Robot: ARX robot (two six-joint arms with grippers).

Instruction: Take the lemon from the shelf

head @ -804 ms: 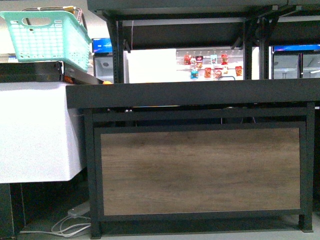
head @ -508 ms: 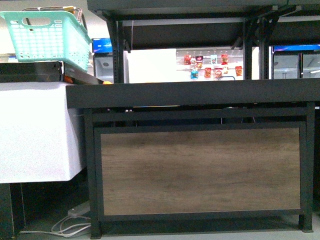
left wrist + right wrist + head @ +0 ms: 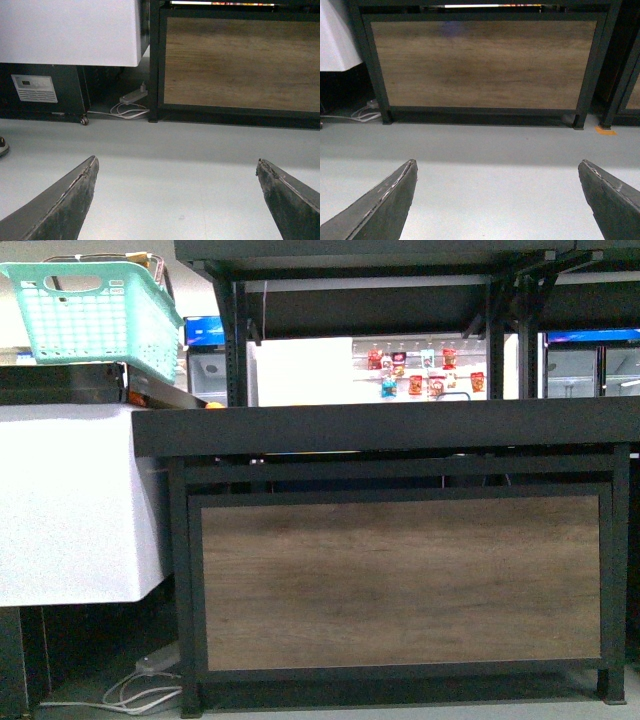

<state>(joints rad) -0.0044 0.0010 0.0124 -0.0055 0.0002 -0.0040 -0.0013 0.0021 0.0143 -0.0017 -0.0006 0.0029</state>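
The shelf (image 3: 400,426) fills the front view: a black metal rack with a flat dark tray at mid height and a brown wood-look panel (image 3: 400,580) below. The lemon is out of view; the tray's top is seen edge-on. Only a small orange bit (image 3: 213,403) peeks over the tray's left end. Neither arm shows in the front view. My left gripper (image 3: 176,161) is open over bare grey floor, facing the rack's left lower corner (image 3: 154,115). My right gripper (image 3: 497,163) is open too, low above the floor and facing the wood panel (image 3: 485,65).
A teal plastic basket (image 3: 95,315) sits on a white-sided cabinet (image 3: 70,500) left of the rack. A power strip and white cables (image 3: 131,107) lie on the floor by the rack's left leg. An orange floor mark (image 3: 605,131) is near its right leg.
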